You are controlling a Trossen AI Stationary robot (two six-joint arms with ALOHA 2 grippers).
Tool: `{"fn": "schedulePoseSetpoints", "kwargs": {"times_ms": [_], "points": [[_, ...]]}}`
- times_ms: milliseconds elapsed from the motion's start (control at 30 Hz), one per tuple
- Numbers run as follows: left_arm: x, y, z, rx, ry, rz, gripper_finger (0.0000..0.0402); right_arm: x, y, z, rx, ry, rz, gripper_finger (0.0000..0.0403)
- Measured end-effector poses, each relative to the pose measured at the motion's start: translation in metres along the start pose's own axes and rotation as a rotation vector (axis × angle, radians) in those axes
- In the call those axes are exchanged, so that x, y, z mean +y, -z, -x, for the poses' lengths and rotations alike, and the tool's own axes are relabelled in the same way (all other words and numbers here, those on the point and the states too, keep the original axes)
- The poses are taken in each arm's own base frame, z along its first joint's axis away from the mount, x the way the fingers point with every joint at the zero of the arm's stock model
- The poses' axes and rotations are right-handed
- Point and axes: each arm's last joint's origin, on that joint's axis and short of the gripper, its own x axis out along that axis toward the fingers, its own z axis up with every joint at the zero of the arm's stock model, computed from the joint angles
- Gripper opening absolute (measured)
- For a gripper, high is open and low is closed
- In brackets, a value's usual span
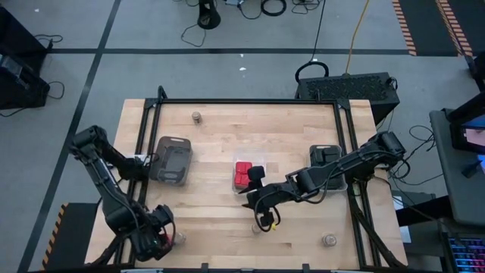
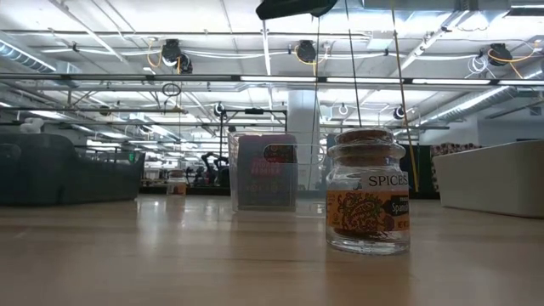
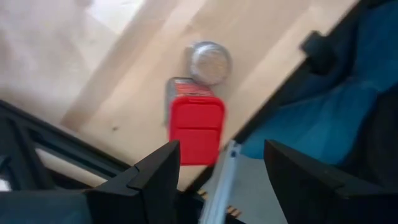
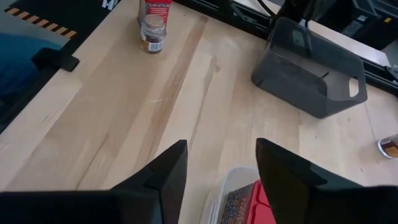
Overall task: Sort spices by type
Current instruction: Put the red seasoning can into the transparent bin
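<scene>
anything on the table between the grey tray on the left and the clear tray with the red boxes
No, bare wood. In the high view, nothing lies between the grey tray and the clear tray holding the red boxes.

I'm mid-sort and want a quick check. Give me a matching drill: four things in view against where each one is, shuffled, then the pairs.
Things:
1. red boxes
2. grey tray
3. left gripper
4. right gripper

Places:
A. over the near left corner of the table
B. on the table's left half, about mid-depth
C. above the clear tray, fingers apart
D. inside the clear tray

Pairs: 1-D, 2-B, 3-A, 4-C
</scene>
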Motion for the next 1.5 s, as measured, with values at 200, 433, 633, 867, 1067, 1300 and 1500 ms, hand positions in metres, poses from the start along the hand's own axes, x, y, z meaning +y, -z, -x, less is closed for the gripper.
{"fn": "schedulePoseSetpoints", "kwargs": {"times_ms": [200, 433, 633, 867, 1067, 1300, 1500], "points": [[-0.002, 0.002, -0.014, -0.007, -0.072, -0.028, 0.0235, 0.0, 0.0, 0.0, 0.0, 0.0, -0.008, 0.0185], [-0.001, 0.003, -0.031, 0.129, -0.215, -0.038, 0.0235, 0.0, 0.0, 0.0, -0.001, 0.0, -0.016, 0.0185], [-0.002, 0.002, -0.036, 0.169, -0.237, -0.045, 0.0235, 0.0, 0.0, 0.0, -0.001, 0.0, -0.015, 0.0185], [-0.003, -0.004, -0.036, 0.17, -0.228, -0.095, 0.0235, 0.0, 0.0, 0.0, -0.001, 0.0, -0.015, 0.0185], [-0.003, -0.007, -0.036, 0.165, -0.223, -0.117, 0.0235, 0.0, 0.0, 0.0, -0.001, 0.0, -0.014, 0.0185], [-0.003, -0.007, -0.036, 0.165, -0.223, -0.116, 0.0235, 0.0, 0.0, 0.0, 0.0, 0.0, -0.014, 0.0185], [-0.003, -0.006, -0.036, 0.164, -0.222, -0.116, 0.0235, 0.0, 0.0, 0.0, 0.001, 0.0, -0.014, 0.0185]]}}
